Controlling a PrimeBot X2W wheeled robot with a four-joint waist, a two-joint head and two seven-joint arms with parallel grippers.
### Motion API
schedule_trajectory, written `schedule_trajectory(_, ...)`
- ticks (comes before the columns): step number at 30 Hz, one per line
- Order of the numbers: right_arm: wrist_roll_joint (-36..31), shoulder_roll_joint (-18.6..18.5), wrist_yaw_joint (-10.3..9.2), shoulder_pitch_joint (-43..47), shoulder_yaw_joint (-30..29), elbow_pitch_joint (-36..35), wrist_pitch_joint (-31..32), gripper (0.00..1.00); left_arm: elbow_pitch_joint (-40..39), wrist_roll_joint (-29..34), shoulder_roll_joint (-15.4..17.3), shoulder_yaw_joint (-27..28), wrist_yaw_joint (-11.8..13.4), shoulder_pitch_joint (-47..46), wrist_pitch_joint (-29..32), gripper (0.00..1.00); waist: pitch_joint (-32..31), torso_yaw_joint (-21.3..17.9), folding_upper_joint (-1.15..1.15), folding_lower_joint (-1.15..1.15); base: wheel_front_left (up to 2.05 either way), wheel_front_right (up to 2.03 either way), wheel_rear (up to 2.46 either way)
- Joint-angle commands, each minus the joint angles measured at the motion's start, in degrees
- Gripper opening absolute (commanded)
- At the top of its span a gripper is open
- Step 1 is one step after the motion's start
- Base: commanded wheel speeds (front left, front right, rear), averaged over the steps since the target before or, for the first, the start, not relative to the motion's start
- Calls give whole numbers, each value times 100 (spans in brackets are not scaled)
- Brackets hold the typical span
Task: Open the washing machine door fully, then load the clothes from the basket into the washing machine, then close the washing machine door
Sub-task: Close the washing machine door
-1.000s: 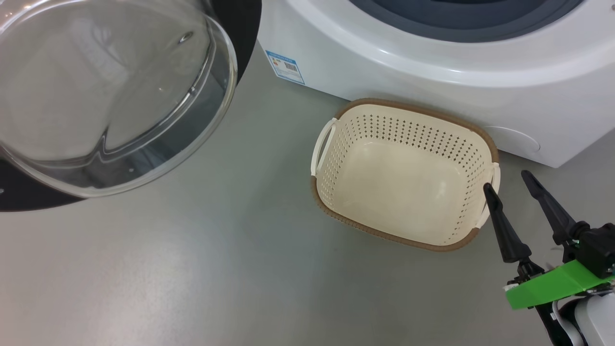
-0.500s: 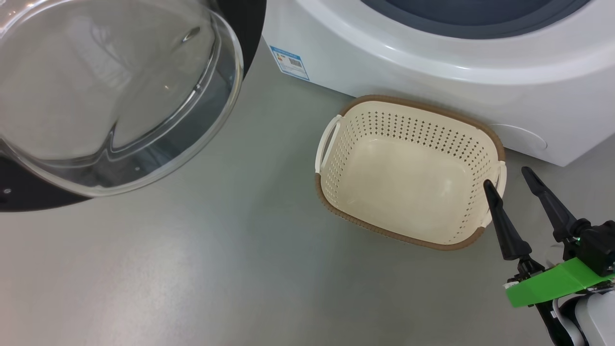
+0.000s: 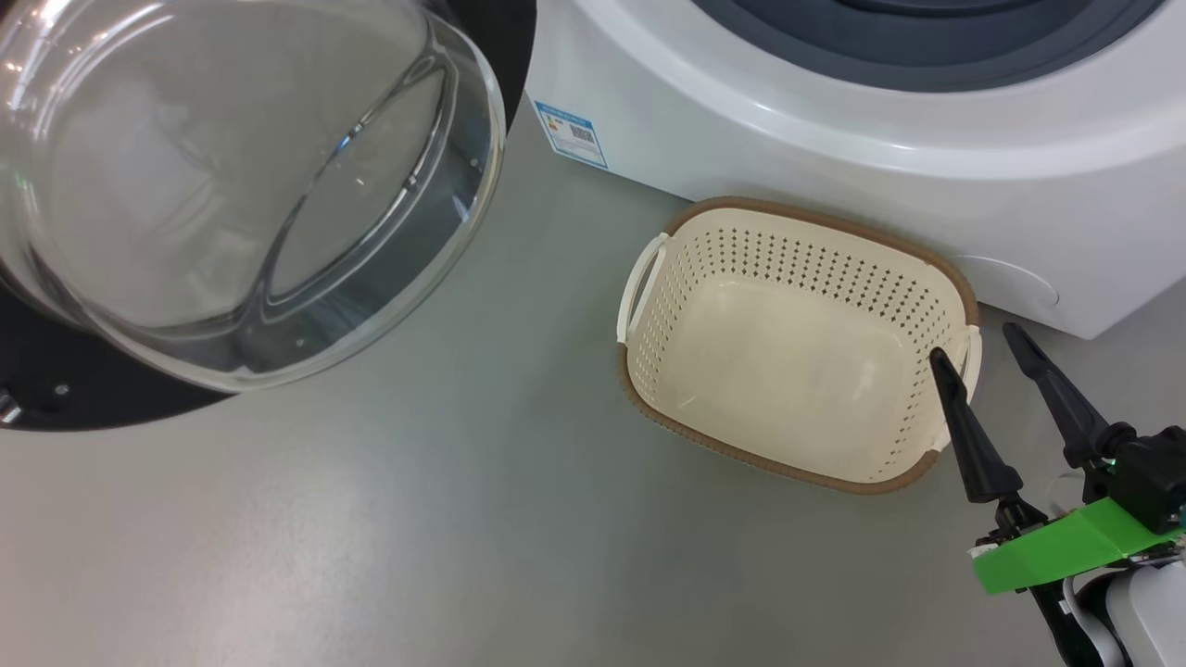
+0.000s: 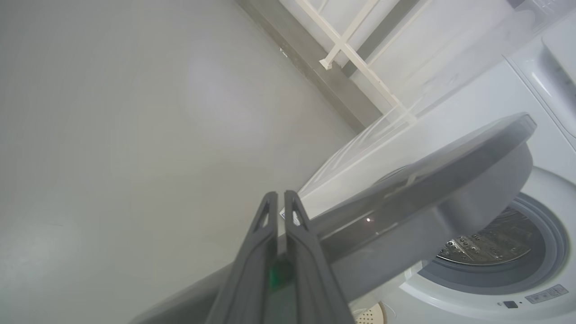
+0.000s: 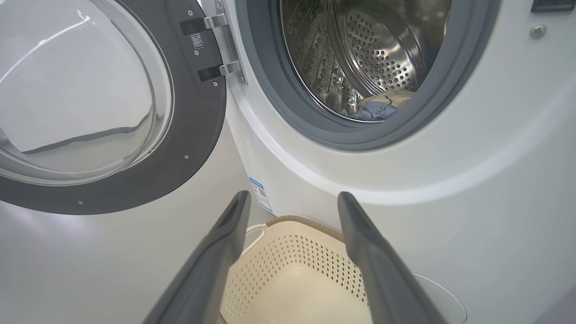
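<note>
So from where I'm standing the loading part looks done. The small cream-white perforated plastic basket with the brown woven rim (image 3: 806, 215) sits on the grey floor (image 3: 417, 519), right up against the front of the big white front-loading washing machine (image 3: 834, 167), and it's bare inside; the clothes (image 5: 378, 105), a light blue bit and a cream bit, lie low in the perforated steel drum (image 5: 364, 40), behind the grey rubber seal (image 5: 351, 137).

That leaves the last step, I reckon: shutting the big round washing machine door with the glossy black rim and bulging clear glass (image 3: 232, 185); it hangs swung wide out to the robot's left.

Right claw (image 3: 973, 341) hovers just beside the basket's near handle, its two long dark fingers spread apart with nothing between them; doesn't look like it has a job in this bit. Left claw (image 4: 280, 193) is round on the outer side of the door near its edge, fingers drawn close together with only a thin slit, nothing pinched that I can see; can't tell if it's touching the door or just shy of it.

Next move, my guess: the left arm pushes the door round on its hinge in a steady arc, then presses firmly so the latch catches; worth checking no fabric hangs over the seal, and that the right claw is out of the sweep.
</note>
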Motion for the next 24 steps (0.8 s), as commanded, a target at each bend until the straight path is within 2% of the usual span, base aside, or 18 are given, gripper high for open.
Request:
schedule_trajectory(1,-29,-18,25,-35,154,-122,-46,100,-224,-74,193,12,-47,174,195,0,-33,11,0,0,0,0,0)
schedule_trajectory(24,-3,182,25,114,145,-77,-46,100,-1190,-642,272,-53,-47,505,1382,0,-535,5,0,0,0,0,0)
